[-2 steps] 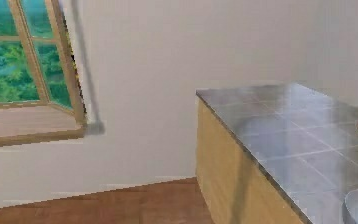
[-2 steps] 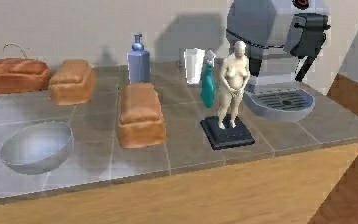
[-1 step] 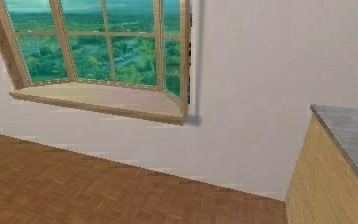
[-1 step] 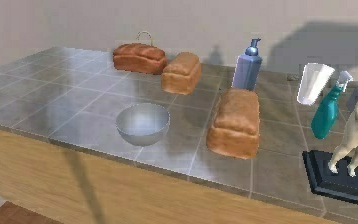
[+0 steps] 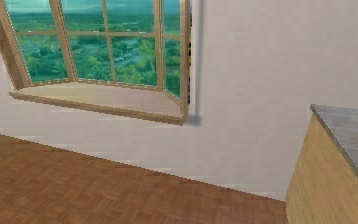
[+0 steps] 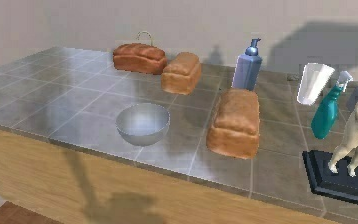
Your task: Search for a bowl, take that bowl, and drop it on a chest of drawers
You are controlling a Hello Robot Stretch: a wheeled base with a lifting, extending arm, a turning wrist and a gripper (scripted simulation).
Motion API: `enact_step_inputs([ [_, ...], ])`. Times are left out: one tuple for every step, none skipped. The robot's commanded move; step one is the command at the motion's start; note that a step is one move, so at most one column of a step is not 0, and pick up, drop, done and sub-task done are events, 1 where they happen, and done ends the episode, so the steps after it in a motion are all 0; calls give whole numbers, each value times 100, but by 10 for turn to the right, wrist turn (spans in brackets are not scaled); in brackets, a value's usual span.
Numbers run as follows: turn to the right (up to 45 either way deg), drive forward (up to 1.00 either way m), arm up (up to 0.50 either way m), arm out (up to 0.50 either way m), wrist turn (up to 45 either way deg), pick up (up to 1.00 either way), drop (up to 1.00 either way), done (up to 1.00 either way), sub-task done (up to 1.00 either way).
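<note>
A grey metal bowl (image 6: 143, 123) stands on the grey tiled countertop (image 6: 57, 95), near its front edge and left of the middle in the arm side view. Three brown bread loaves lie around it: one (image 6: 139, 57) at the back, one (image 6: 182, 72) beside that, and a larger one (image 6: 235, 123) just to the bowl's right.
A blue soap bottle (image 6: 247, 66), a white cup (image 6: 312, 83), a teal spray bottle (image 6: 328, 111) and a figure statue (image 6: 349, 135) stand on the counter's right part. In the forward view a bay window (image 5: 97, 55), a white wall, wood floor (image 5: 87, 185) and a counter corner (image 5: 337, 160) appear.
</note>
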Motion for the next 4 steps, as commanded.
enact_step_inputs([
  [0,0,38,0,0,0,0,0,0],
  [0,0,0,20,0,0,0,0,0],
  [0,0,0,0,450,0,0,0,0],
  [0,0,0,0,450,0,0,0,0],
])
